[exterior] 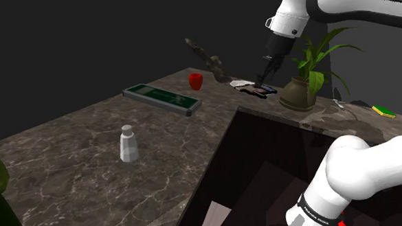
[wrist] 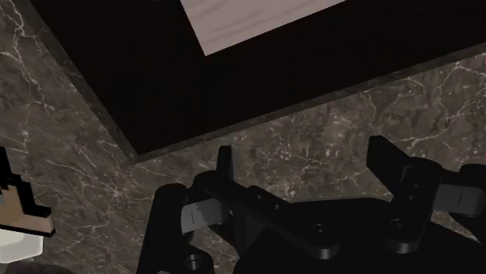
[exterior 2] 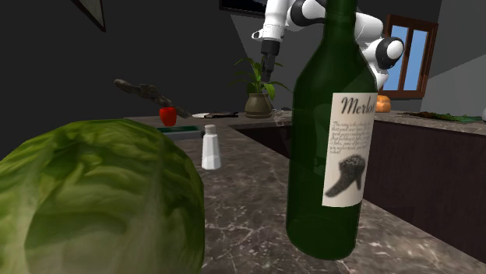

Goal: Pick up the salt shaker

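Observation:
The salt shaker [exterior: 129,143], a small whitish bottle with a cap, stands upright on the dark marble counter [exterior: 67,152]. In the second exterior view the salt shaker [exterior 2: 211,148] is just behind the cabbage and the bottle. My gripper [exterior: 262,80] hangs far from it, over the counter's back corner beside the potted plant, and points down. From the second exterior view the gripper [exterior 2: 266,68] is beside the plant's leaves. In the wrist view the gripper [wrist: 305,162] is open; its fingers [wrist: 226,167] stand wide apart over bare marble, holding nothing.
Between shaker and gripper lie a flat green tray [exterior: 161,98] and a red fruit [exterior: 196,80]. A potted plant [exterior: 300,92], dark scraps [exterior: 255,90] and a sponge [exterior: 383,111] sit at the back. A cabbage [exterior 2: 93,202] and a wine bottle [exterior 2: 331,132] loom close. A dark recess [exterior: 260,159] cuts the L-shaped counter.

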`<move>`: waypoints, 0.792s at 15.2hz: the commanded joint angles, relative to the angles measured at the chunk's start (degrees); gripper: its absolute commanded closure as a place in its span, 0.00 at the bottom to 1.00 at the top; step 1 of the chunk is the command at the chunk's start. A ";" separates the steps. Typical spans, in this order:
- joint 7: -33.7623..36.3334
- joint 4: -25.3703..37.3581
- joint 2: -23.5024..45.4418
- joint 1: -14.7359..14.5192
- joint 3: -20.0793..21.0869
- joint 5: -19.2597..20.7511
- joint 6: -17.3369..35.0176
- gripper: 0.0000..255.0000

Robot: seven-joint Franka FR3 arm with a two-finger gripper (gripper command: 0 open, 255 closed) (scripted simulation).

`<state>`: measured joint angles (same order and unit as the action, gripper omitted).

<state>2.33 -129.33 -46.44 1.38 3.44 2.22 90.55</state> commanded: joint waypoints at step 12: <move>14.66 1.45 10.68 -1.91 12.84 -5.60 10.47 0.00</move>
<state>15.61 -128.31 -37.09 -0.48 15.12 -3.07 99.92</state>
